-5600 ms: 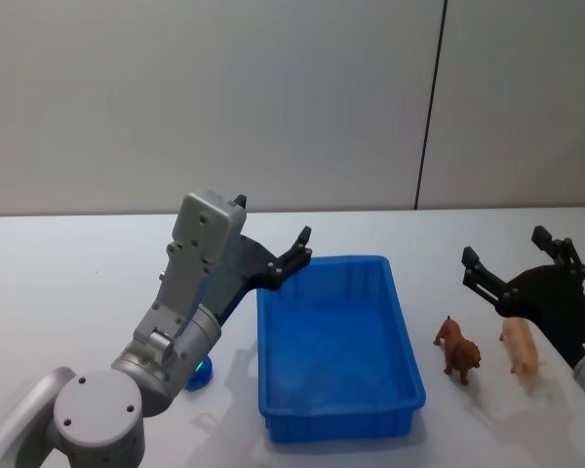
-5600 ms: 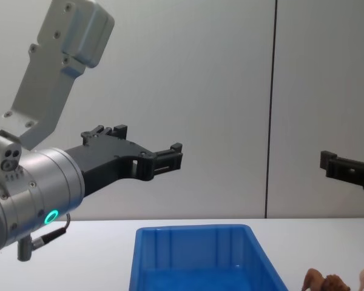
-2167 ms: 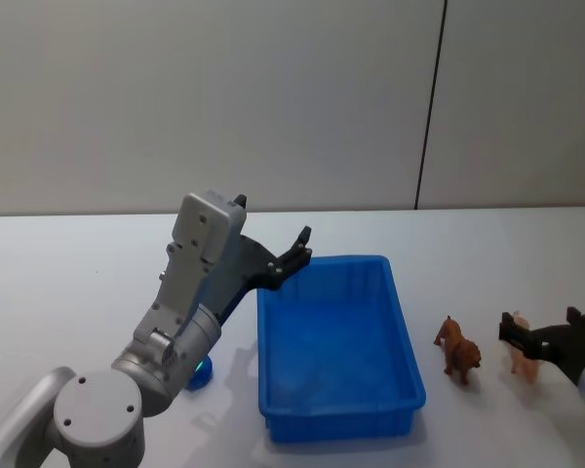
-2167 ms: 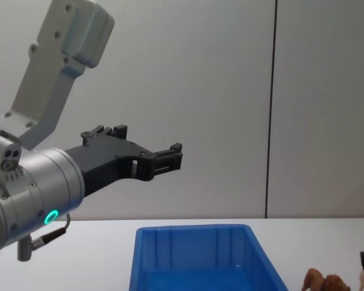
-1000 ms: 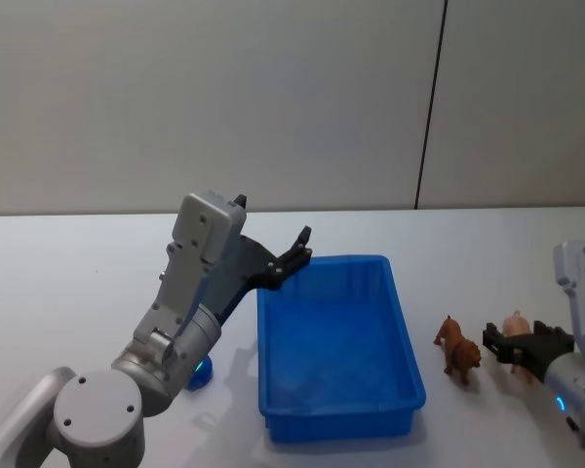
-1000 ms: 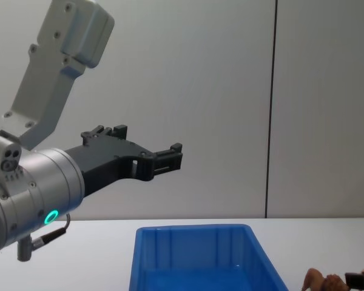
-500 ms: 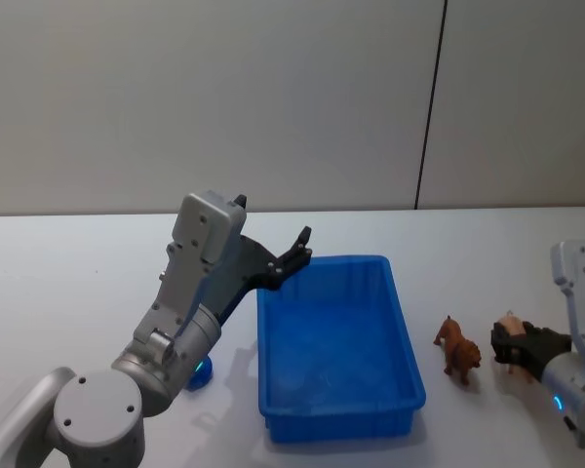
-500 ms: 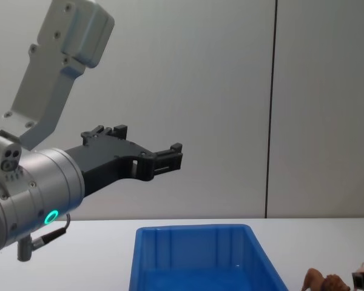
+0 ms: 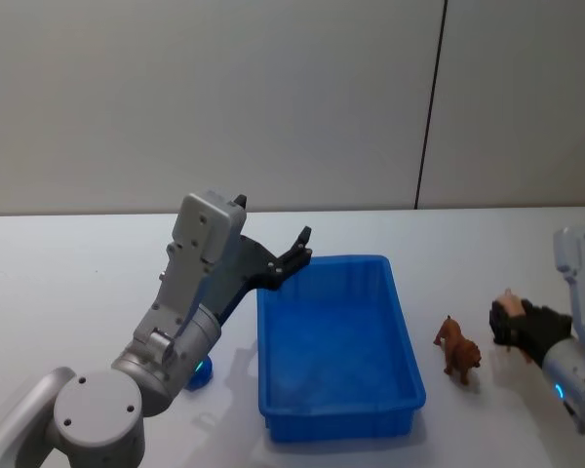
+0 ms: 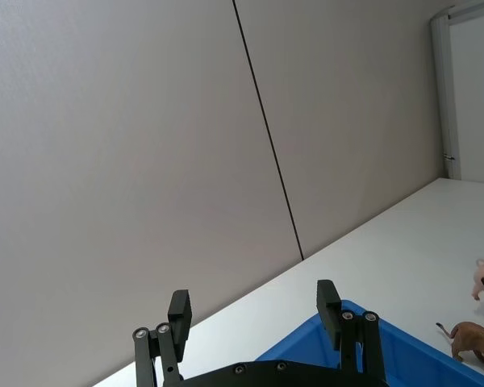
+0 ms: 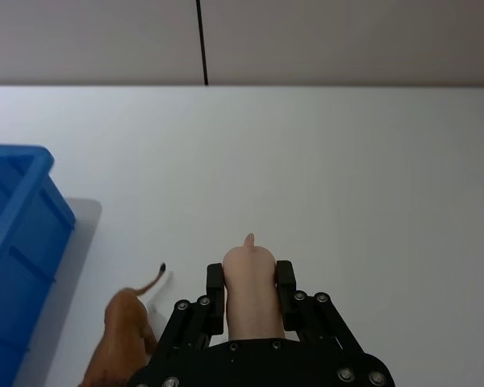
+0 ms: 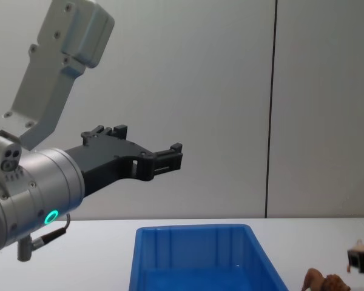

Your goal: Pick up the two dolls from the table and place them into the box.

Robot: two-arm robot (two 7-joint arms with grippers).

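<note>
My right gripper (image 11: 250,276) pinches the pink pig (image 11: 250,302) clear of the table (image 9: 78,273); next I carry it over the blue bin (image 9: 407,331); left gripper (image 10: 253,294) hangs spread

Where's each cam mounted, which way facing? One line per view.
Head: high, facing forward-down at box, brown doll; left tool raised, right tool shut on pink doll.
Chest: low, facing across the table; left tool looms large.
Left wrist: behind open left tool, facing the wall.
Right wrist: behind right tool, facing along table.
Shared: all four catch box and brown doll.
</note>
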